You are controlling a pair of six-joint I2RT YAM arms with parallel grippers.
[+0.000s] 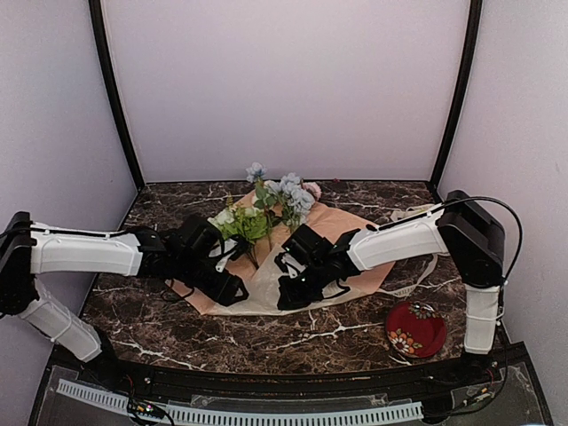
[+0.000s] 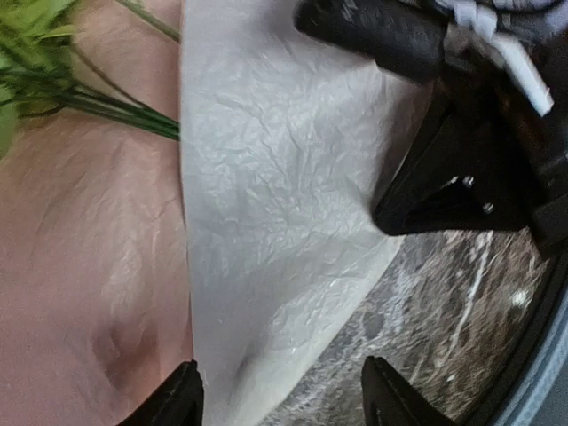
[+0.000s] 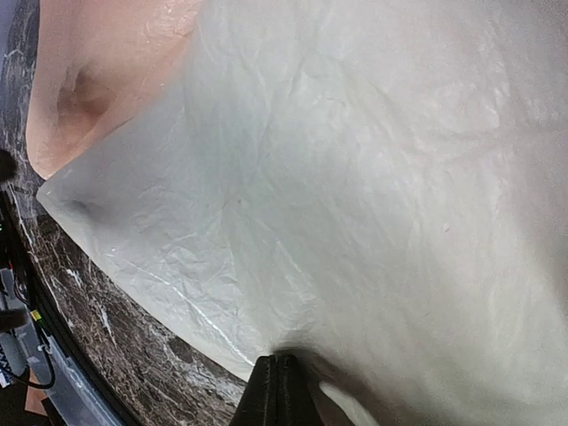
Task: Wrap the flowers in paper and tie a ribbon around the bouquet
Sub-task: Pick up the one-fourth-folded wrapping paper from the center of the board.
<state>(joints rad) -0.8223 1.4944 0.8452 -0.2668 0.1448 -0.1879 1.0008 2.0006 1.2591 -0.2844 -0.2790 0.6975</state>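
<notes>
The paper (image 1: 342, 226) lies peach side up on the marble table, with a cream flap (image 1: 264, 282) folded over its near part. The flowers (image 1: 275, 200) rest on its far end, and their green stems (image 2: 106, 102) run under the flap (image 2: 266, 177). My left gripper (image 1: 229, 289) is open, its fingers (image 2: 177, 399) straddling the flap's near corner without gripping it. My right gripper (image 1: 291, 300) is shut on the flap's near edge (image 3: 355, 177), which puckers at the fingertips (image 3: 277, 390). The ribbon (image 1: 429, 271) trails loosely behind the right arm.
A red flowered dish (image 1: 415, 330) sits at the near right of the table. Purple walls close in the back and both sides. The two grippers are close together over the paper's near edge.
</notes>
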